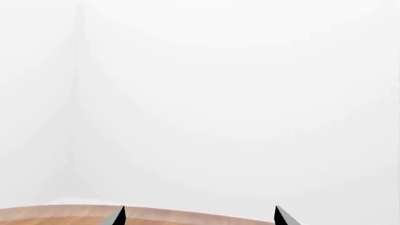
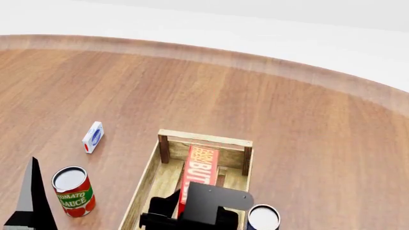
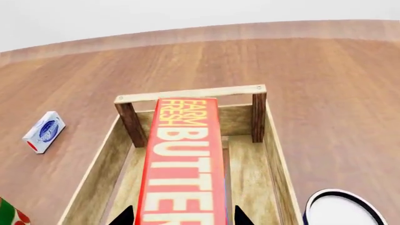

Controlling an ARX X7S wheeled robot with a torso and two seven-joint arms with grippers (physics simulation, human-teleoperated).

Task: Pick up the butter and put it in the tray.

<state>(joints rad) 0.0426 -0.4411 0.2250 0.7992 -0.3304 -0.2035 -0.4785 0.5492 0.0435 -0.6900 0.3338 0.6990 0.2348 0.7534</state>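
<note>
The butter, a red-and-orange carton printed "FARM FRESH BUTTER", is held lengthwise just above the tray, a pale slatted wooden crate with darker corner posts. Its far end points towards the tray's far wall. My right gripper straddles the butter's near end. Its dark fingertips stand on either side, pressed against the carton, so it is closed on the butter. In the head view the butter and tray sit at bottom centre under my right arm. My left gripper is open, empty and raised, facing the white wall.
A tomato sauce can stands left of the tray. A small white-and-blue box lies further back on the left. A second can with a white lid stands against the tray's right side. The wooden table's curved far edge meets white floor.
</note>
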